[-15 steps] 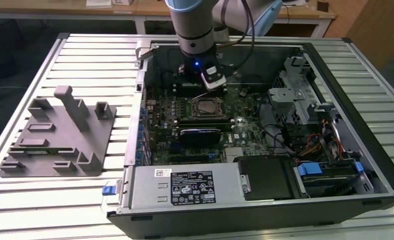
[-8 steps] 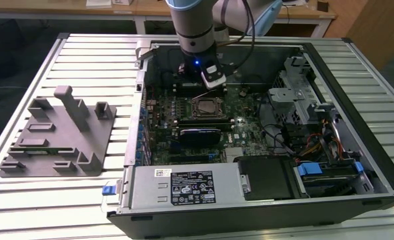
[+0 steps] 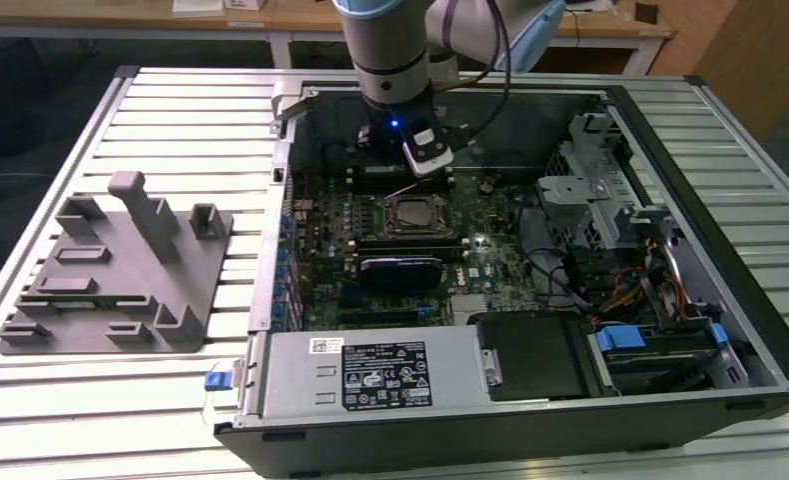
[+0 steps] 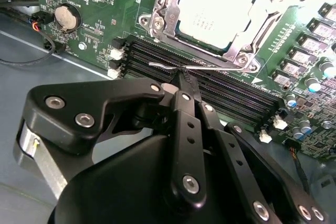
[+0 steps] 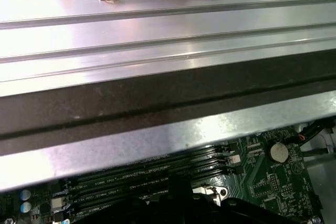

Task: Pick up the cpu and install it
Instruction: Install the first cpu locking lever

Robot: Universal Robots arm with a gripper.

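Observation:
The cpu [image 4: 218, 9], a pale silver square, lies flat in the motherboard socket [image 4: 157, 22] inside the metal frame; in the exterior view the cpu [image 3: 408, 213] sits mid-board in the open computer case. My gripper [image 4: 181, 77] hangs just beside the socket over the black memory slots [image 4: 220, 90]. Its black fingers [image 4: 184, 114] are shut together. Their tip meets the thin wire socket lever [image 4: 160, 65]; whether the wire is pinched cannot be told. In the exterior view the gripper [image 3: 400, 180] is just behind the socket.
The case wall [image 5: 157, 98] rises close behind the gripper. A coin battery [image 4: 67, 17] and cables lie nearby. A drive cage [image 3: 594, 195] and the power supply [image 3: 367, 372] fill the case's other sides. A grey fixture [image 3: 114, 270] stands on the slatted table [image 3: 167, 110].

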